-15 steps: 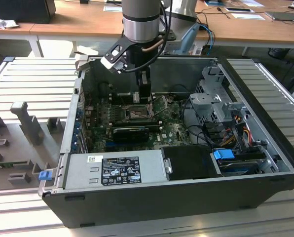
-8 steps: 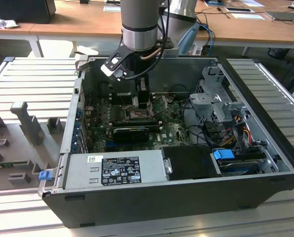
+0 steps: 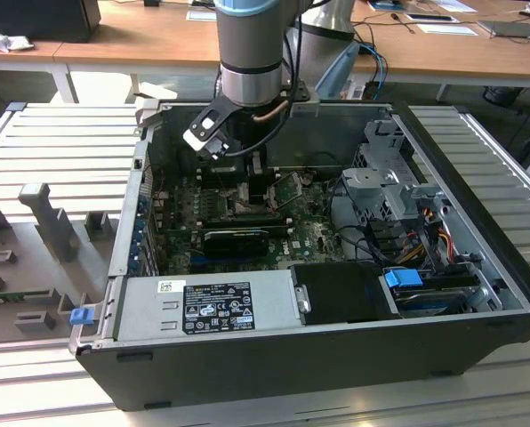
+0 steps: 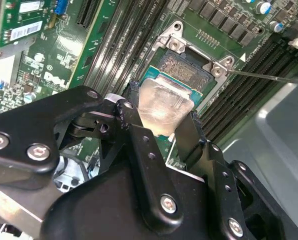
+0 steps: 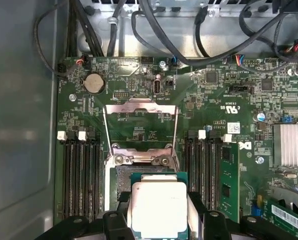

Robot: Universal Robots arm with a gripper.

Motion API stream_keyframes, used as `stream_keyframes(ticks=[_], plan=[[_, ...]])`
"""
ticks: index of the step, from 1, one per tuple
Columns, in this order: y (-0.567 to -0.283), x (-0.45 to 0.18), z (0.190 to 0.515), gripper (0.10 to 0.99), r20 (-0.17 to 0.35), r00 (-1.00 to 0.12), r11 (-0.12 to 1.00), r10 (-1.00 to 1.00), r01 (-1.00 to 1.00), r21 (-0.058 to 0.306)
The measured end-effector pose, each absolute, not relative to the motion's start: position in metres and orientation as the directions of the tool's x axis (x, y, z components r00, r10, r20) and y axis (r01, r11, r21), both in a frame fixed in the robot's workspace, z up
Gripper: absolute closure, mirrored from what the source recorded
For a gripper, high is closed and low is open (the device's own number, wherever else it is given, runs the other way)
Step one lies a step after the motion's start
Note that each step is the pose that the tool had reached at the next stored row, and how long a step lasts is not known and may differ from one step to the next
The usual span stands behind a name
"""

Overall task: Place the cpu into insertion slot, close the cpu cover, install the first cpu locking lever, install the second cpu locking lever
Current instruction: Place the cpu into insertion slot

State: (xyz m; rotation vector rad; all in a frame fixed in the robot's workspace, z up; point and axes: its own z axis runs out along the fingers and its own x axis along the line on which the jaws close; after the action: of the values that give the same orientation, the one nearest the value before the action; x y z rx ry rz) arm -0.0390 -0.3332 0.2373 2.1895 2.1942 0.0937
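Inside the open computer case, we see the gripper pinching the cpu over the insertion slot, cpu cover raised.

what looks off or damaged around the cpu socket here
Nothing looks broken or askew. One oddity: the cpu, held between the fingers of the gripper over the insertion slot, has a smeared, scuffed-looking patch on its silvery face. The cpu cover stands swung open, so the slot is bare.
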Motion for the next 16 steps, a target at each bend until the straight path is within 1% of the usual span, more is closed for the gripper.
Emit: stream_keyframes(ticks=[9,16], plan=[[-0.329,-0.042,0.221,0.557,0.026,-0.012,0.010,1.000,0.997,0.071],[-0.323,-0.044,0.209,0.557,0.027,0.001,-0.003,1.000,0.997,0.071]])
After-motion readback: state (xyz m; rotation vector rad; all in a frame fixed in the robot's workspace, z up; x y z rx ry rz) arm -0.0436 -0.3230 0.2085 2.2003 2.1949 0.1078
